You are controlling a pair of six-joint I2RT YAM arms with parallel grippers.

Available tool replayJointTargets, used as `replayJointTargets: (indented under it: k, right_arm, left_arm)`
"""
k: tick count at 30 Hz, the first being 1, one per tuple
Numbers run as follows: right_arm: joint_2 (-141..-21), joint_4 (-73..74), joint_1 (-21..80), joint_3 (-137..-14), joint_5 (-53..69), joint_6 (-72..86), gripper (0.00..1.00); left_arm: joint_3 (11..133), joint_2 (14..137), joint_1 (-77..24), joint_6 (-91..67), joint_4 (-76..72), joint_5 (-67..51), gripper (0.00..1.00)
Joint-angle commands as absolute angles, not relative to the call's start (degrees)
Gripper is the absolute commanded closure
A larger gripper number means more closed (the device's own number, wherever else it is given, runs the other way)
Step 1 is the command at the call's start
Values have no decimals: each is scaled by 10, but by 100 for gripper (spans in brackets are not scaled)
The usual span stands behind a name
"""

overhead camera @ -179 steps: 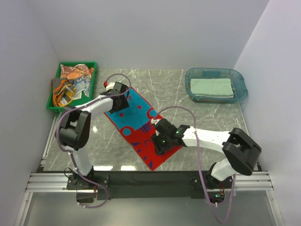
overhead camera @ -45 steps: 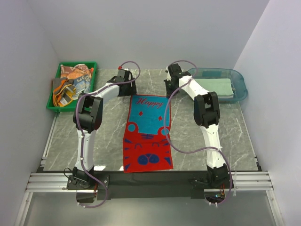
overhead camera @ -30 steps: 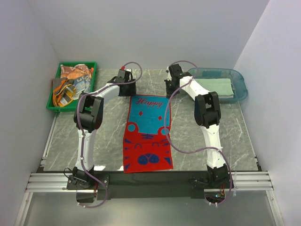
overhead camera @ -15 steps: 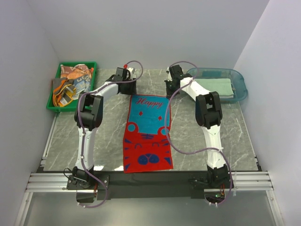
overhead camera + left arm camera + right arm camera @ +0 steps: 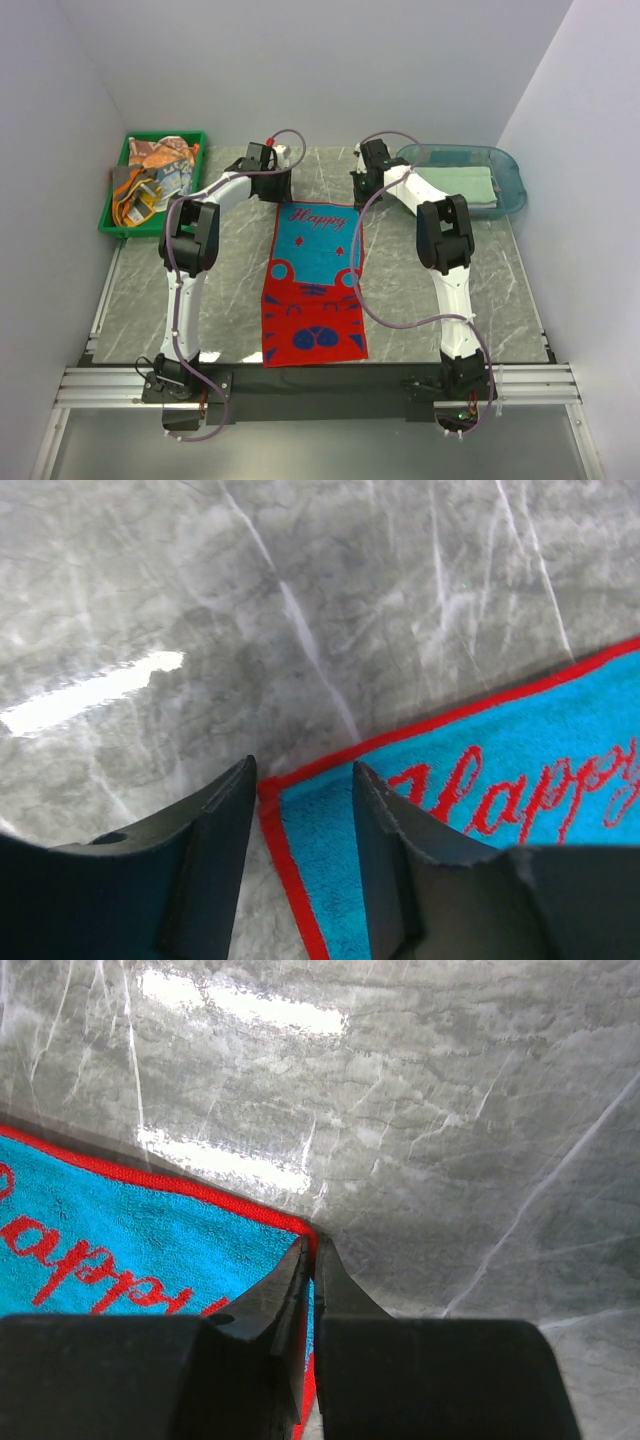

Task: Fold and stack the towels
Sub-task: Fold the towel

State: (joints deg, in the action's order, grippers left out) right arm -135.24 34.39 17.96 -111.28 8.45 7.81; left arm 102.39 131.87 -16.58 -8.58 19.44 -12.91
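Red towel (image 5: pixel 313 290) | left fingers (image 5: pixel 205 880) apart | right fingers (image 5: pixel 272 1312) pinching corner

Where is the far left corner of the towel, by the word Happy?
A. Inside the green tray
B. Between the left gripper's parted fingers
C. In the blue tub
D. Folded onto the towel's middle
B: the left wrist view shows the red-edged corner of the towel flat on the table, in the gap within the left gripper.

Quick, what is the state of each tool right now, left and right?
Left tool: open, astride a corner of the red-and-blue towel.
Right tool: closed on another corner of that towel.
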Motion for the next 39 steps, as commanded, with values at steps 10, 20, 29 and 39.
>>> replayJointTargets:
  k: [10,20,29,39]
  right_arm:
    - [-1346,374,181,-1099,86,77,98]
    - [-1301,324,181,-1100,42,70,100]
    - [-1262,225,171,-1140,-25,51,100]
    - [-1304,146,170,-1259,-55,-16,100]
  left_arm:
    - [1025,1354,-173,-79,289,-160,85]
    - [1031,1305,-160,-94,256,-91,99]
    - [1102,1284,-135,-125,238,50,99]
    - [1181,1292,-98,-163,200,55,99]
